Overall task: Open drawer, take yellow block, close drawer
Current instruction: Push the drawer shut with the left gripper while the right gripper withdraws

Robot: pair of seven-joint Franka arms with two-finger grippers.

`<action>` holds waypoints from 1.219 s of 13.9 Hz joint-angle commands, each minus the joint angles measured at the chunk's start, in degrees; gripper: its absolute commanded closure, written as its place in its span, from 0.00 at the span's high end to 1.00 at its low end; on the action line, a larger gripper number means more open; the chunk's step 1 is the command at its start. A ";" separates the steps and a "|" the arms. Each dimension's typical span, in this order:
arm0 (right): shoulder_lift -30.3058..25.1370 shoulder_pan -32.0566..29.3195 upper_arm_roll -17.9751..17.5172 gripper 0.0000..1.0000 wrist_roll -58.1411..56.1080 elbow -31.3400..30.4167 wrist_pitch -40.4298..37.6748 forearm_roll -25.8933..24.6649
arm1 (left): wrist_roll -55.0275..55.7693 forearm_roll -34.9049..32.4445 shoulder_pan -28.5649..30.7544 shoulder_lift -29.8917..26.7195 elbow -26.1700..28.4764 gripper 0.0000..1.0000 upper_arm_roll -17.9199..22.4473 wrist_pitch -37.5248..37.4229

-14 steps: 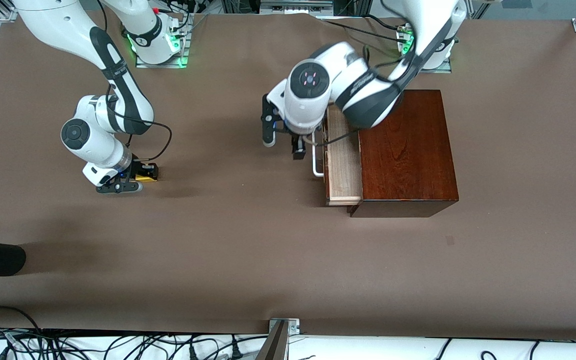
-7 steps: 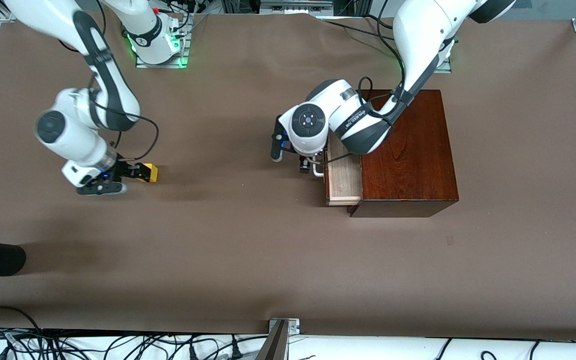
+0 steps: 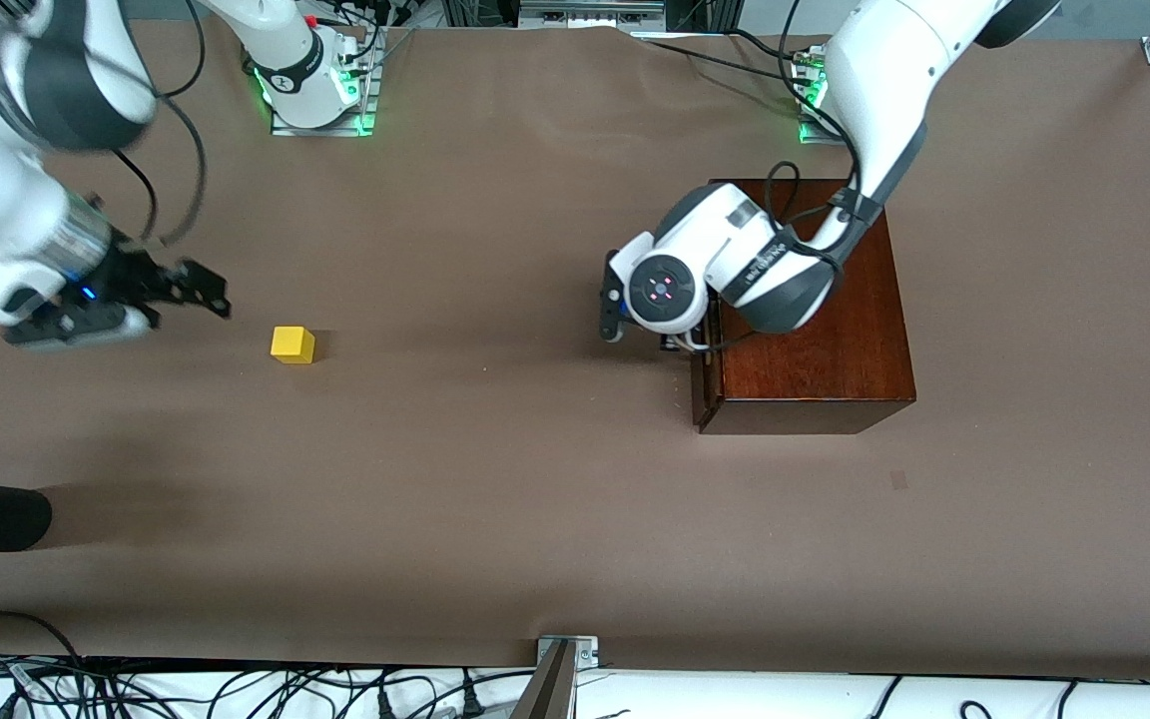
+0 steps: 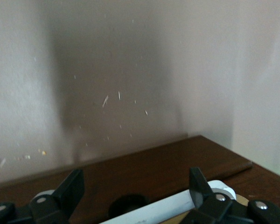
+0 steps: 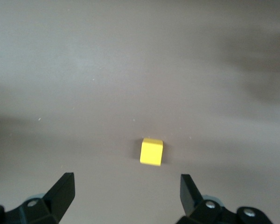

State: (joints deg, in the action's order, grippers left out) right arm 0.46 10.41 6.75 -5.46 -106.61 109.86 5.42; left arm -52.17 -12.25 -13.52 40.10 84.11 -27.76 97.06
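Evenly lit from above; soft shadows across the desk [image 3: 495, 479], short one beside the yellow block [image 3: 292, 345]. Motion-blurred right arm (its gripper [image 3: 151, 300] too). Gloss on the wooden box [image 3: 815, 369]. Hazy, washed-out left wrist view.

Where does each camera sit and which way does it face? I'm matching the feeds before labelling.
Front: high across the table, facing both arms, the box and the block.
Left wrist: on the left arm, facing the drawer handle between the open left gripper.
Right wrist: on the right arm, looking down at the block past the open right gripper.
Front and right wrist share the block.
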 commanded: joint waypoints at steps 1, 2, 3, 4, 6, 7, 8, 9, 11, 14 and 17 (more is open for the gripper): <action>-3.88 -0.91 -0.77 1.00 -0.87 2.09 -4.98 -2.34 | -1.62 -1.72 0.25 -1.60 0.53 1.00 -0.01 -2.05; -3.19 -0.91 -0.68 1.00 -0.96 4.72 -6.48 -2.43 | -1.53 -1.72 0.25 -1.69 0.44 1.00 -0.18 -1.62; -2.40 -1.00 -0.68 1.00 -0.87 6.66 -7.71 -2.95 | -1.44 -1.64 0.25 -2.21 0.18 1.00 -0.53 -0.91; -1.87 -1.00 -0.68 1.00 -0.87 8.07 -8.51 -3.22 | -0.83 -1.03 0.25 -3.70 0.17 1.00 -0.71 0.57; -1.78 -0.91 -0.68 1.00 -0.87 8.96 -8.96 -3.66 | 1.27 0.12 0.25 -6.95 -1.39 1.00 -0.80 1.46; -1.78 -0.91 -0.68 1.00 -0.78 9.05 -8.96 -4.70 | 3.63 0.47 0.34 -8.88 -2.28 1.00 -0.63 1.29; -1.78 -0.91 -0.68 1.00 -0.96 9.22 -8.78 -4.89 | 5.22 0.65 0.86 -10.64 -2.63 1.00 -0.45 1.20; -1.78 -0.65 -0.77 1.00 -0.70 10.10 -8.87 -5.15 | 6.63 0.74 2.70 -12.92 -3.16 1.00 -0.45 0.85; -1.78 -0.74 -0.68 1.00 -0.69 10.98 -9.48 -5.24 | 7.44 0.74 7.60 -17.23 -3.60 1.00 -0.18 -0.54; -1.86 -1.00 -0.42 1.00 -0.69 11.07 -9.75 -5.85 | 8.05 0.30 12.38 -19.44 -7.46 1.00 0.07 -9.32; -1.78 -1.00 -0.24 1.00 -0.87 11.85 -9.84 -6.03 | 16.09 1.69 12.21 -24.35 -6.69 1.00 8.05 -11.72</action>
State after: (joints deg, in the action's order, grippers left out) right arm -1.86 10.06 6.84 -5.49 -96.95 101.48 0.03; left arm -42.01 -12.24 -0.29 18.99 76.28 -24.02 86.63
